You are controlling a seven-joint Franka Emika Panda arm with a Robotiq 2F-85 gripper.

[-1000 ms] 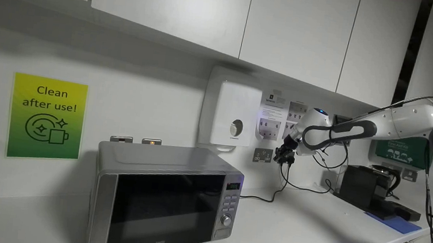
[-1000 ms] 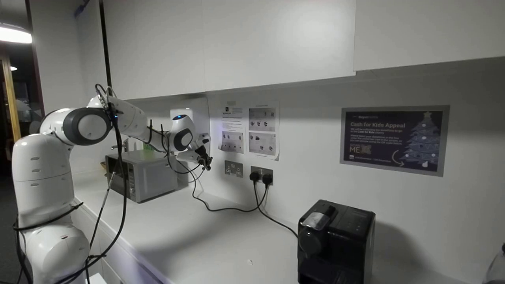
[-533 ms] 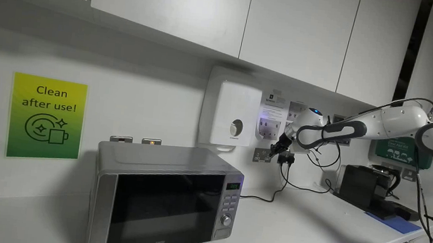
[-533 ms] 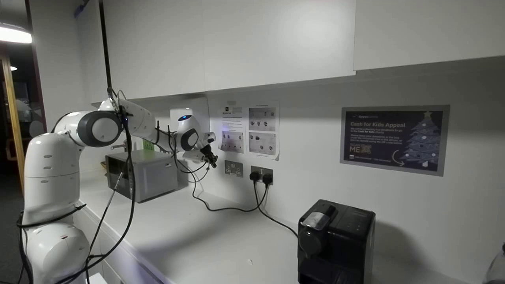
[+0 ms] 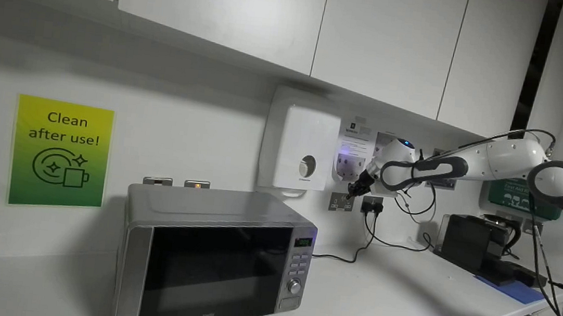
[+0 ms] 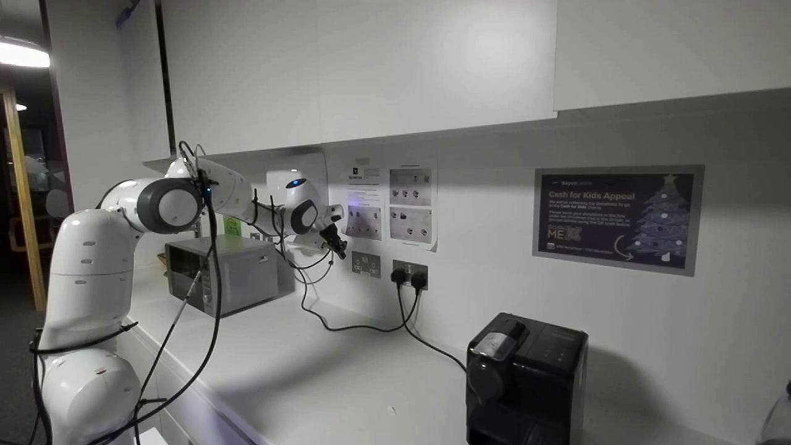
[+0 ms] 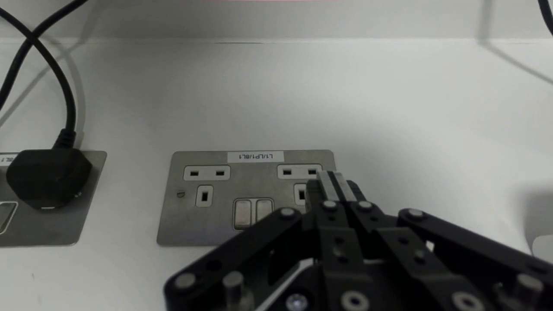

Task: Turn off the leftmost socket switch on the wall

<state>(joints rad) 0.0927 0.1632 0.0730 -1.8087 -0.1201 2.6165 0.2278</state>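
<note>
An unplugged metal double socket plate (image 5: 335, 203) is on the wall, also visible in an exterior view (image 6: 366, 264). The wrist view is upside down. There, the plate (image 7: 207, 226) shows two rocker switches side by side. The switch on the right of that picture (image 7: 264, 209), leftmost on the wall, is partly covered by a gripper link. My gripper (image 7: 336, 178) is shut and empty, its fingertips overlapping the plate's right end in that picture. In both exterior views the gripper (image 5: 354, 190) (image 6: 341, 250) is just above and beside the plate. I cannot tell the gap to the wall.
A second socket plate (image 6: 423, 269) with two black plugs (image 6: 399, 277) is beside it. Cables run down to the white counter (image 5: 377, 293). A paper dispenser (image 5: 298, 144), microwave (image 5: 219, 256) and coffee machine (image 6: 525, 377) stand around. Cupboards (image 6: 432, 68) hang above.
The arm has reached forward toward the wall, and the gripper has moved from in front of the plugs to the unplugged plate, rising slightly.
</note>
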